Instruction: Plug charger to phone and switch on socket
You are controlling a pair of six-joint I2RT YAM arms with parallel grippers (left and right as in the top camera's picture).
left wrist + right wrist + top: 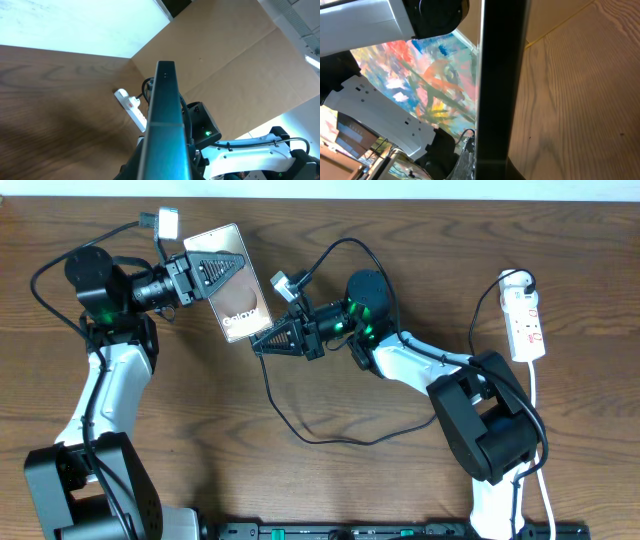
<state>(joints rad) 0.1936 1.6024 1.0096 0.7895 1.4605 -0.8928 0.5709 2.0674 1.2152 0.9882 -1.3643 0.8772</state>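
Overhead: the connector tip of the charger (340,442) is lost in the dark mass where the right gripper (262,346) meets the lower edge of the phone (235,295). Cannot tell if it is seated, nor whether those jaws pinch the cable. Socket (526,318) switch is too small to read. Right arm base is cut by the bottom edge. Left wrist: the phone, edge-on, covers the left gripper (218,270) fingers and one end of the socket, and its lower end runs out of frame. Right wrist: a dark upright bar (502,75) is cut off top and bottom, identity unclear. Own fingers are unseen, and the backdrop is a smear of colours.
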